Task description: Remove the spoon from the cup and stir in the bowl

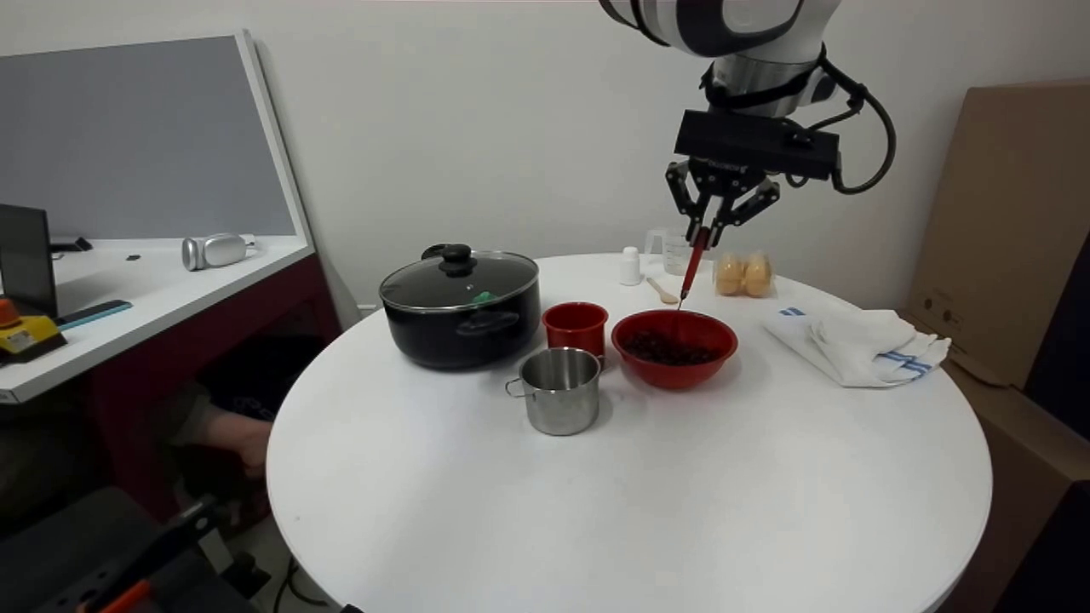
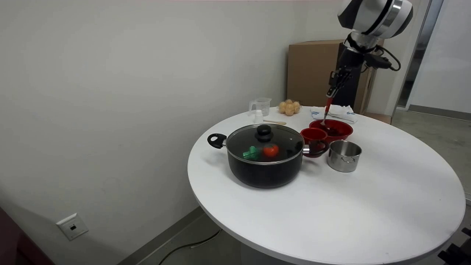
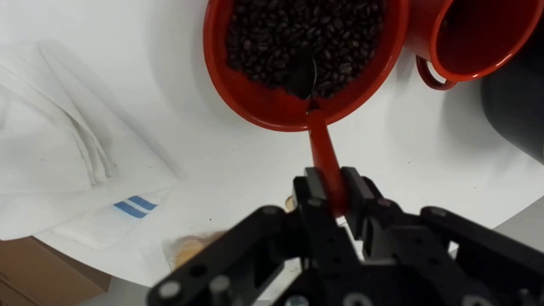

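Since the spoon (image 3: 322,136) is clear of the cup (image 1: 576,339), removal looks done and stirring seems the step in hand. Claw (image 3: 333,182) clamped on the upper handle. Long axis runs from claw down into the bowl (image 1: 673,375), tilted, slanting down and leftward in both exterior views. Head sits inside the rim, over or in the dark beans (image 3: 263,42); can't tell if touching. Next move turns on that slant: shaft is near the back rim in an exterior view, so sweeps probably want the bowl's middle, else a bump. Cup between bowl and black pot (image 1: 460,332), steel cup (image 1: 562,404) near it, all on white desk (image 1: 681,511).
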Available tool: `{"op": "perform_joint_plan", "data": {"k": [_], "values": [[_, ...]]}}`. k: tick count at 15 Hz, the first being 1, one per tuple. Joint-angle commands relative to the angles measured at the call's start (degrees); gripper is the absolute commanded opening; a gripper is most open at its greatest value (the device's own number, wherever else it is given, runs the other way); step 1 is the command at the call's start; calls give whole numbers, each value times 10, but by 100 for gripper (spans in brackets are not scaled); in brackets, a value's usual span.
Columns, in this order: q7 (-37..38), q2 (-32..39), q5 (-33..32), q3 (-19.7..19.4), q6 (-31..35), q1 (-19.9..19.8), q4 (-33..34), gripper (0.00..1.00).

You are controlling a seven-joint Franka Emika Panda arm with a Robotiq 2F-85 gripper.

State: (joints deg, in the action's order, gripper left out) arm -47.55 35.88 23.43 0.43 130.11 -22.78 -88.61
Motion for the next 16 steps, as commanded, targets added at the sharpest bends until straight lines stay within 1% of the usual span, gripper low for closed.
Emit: {"op": "perform_joint_plan", "data": {"k": [1, 11, 16], "values": [[8, -16, -12, 2, -9, -2, -9, 4], [3, -28, -14, 18, -10, 23, -37, 4], [6, -31, -17, 14, -11, 27, -37, 4]]}}
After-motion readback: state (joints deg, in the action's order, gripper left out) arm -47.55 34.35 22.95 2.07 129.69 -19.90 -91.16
